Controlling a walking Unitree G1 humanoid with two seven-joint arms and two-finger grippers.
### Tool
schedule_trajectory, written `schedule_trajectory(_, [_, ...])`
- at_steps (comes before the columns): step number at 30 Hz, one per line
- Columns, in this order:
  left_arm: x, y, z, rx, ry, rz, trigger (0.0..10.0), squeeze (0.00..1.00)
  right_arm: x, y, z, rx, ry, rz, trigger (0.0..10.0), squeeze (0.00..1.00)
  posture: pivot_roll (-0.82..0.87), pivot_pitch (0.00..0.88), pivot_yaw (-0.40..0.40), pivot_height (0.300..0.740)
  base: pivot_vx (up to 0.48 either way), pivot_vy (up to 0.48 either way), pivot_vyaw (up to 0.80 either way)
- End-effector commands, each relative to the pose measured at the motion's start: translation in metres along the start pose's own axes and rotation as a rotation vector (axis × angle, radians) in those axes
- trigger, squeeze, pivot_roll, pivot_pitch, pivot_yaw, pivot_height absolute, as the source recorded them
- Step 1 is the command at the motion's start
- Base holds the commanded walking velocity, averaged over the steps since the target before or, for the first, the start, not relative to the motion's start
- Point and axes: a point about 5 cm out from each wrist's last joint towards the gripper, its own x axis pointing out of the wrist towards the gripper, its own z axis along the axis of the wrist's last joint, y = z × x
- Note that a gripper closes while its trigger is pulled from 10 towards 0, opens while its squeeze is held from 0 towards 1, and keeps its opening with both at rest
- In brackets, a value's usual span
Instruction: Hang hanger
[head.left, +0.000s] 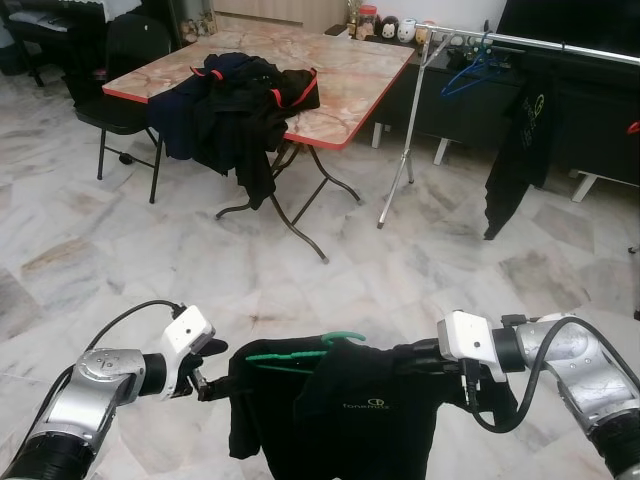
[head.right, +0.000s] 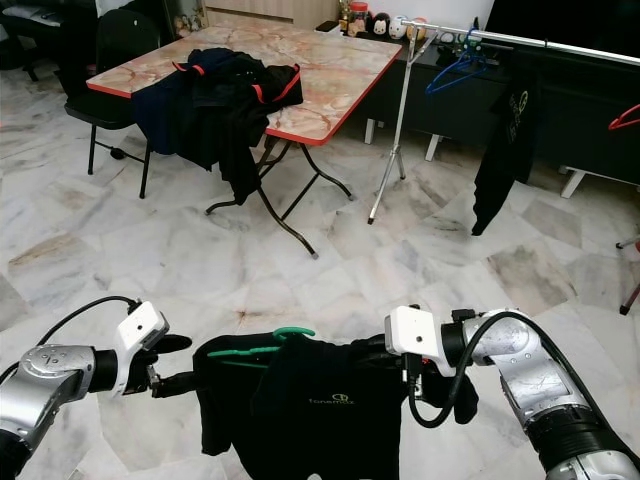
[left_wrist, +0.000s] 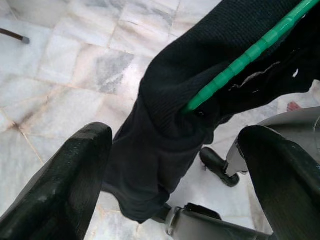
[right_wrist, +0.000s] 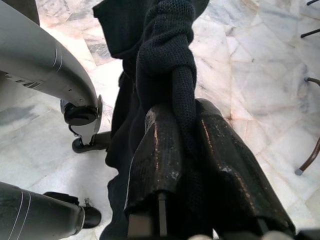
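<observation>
Nearest us: black shirt (head.left: 345, 420) on green hanger (head.left: 300, 352); right gripper (right_wrist: 187, 150) clenches its shoulder, left gripper (left_wrist: 170, 165) spread apart.

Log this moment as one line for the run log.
stage: carrying | right pincer: shut on black knit garment | left pincer: open beside garment | green plastic hanger: inside garment | metal clothes rail: ahead

Ribbed green plastic hanger (left_wrist: 245, 57); matt black knit garment (head.left: 350, 410); glossy marble floor (head.left: 150, 250)

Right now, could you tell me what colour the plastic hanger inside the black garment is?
Green hanger; the left wrist view shows it best.
</observation>
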Motion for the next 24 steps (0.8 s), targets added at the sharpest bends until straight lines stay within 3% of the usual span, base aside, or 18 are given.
schedule_trajectory(1, [0.0017,0.0003,0.0035,0.023,-0.005,0.0,10.0,0.0,-0.0048,-0.0072,0.0126,-0.051,-0.035,-0.018,10.0,0.0,-0.13,0.0,-0.007,0.74,0.0,0.0,0.0])
schedule_trajectory(2, [0.0021,0.0003,0.0037,0.025,-0.006,0.002,10.0,0.0,-0.0048,-0.0073,0.0129,-0.051,-0.036,-0.018,10.0,0.0,-0.13,0.0,-0.007,0.74,0.0,0.0,0.0])
schedule_trajectory(3, [0.0026,0.0003,0.0039,0.025,-0.007,0.002,9.0,0.0,-0.0048,-0.0073,0.013,-0.052,-0.036,-0.017,10.0,0.0,-0.13,0.0,-0.007,0.74,0.0,0.0,0.0])
schedule_trajectory(4, [0.0028,0.0003,0.0041,0.025,-0.008,0.002,9.0,0.0,-0.0048,-0.0072,0.0131,-0.052,-0.037,-0.017,10.0,0.0,-0.13,0.0,-0.007,0.74,0.0,0.0,0.0])
schedule_trajectory(5, [0.0034,0.0003,0.0045,0.029,-0.009,0.004,4.4,0.0,-0.0049,-0.0072,0.0132,-0.051,-0.037,-0.016,10.0,0.0,-0.13,0.0,-0.007,0.74,0.0,0.0,0.0])
schedule_trajectory(6, [0.0045,0.0006,0.0051,0.033,-0.01,0.009,2.7,0.0,-0.0049,-0.0071,0.0131,-0.051,-0.037,-0.016,10.0,0.0,-0.13,0.0,-0.007,0.74,0.0,0.0,0.0])
schedule_trajectory(7, [0.0052,0.0009,0.0055,0.036,-0.012,0.013,0.0,0.0,-0.0049,-0.007,0.0131,-0.051,-0.037,-0.015,10.0,0.0,-0.13,0.0,-0.007,0.74,0.0,0.0,0.0])
schedule_trajectory(24, [0.0029,-0.003,0.0069,0.086,0.013,-0.06,0.0,0.0,-0.0042,-0.0053,0.0112,-0.047,-0.029,-0.005,10.0,0.0,-0.13,0.0,-0.007,0.74,0.0,0.0,0.0])
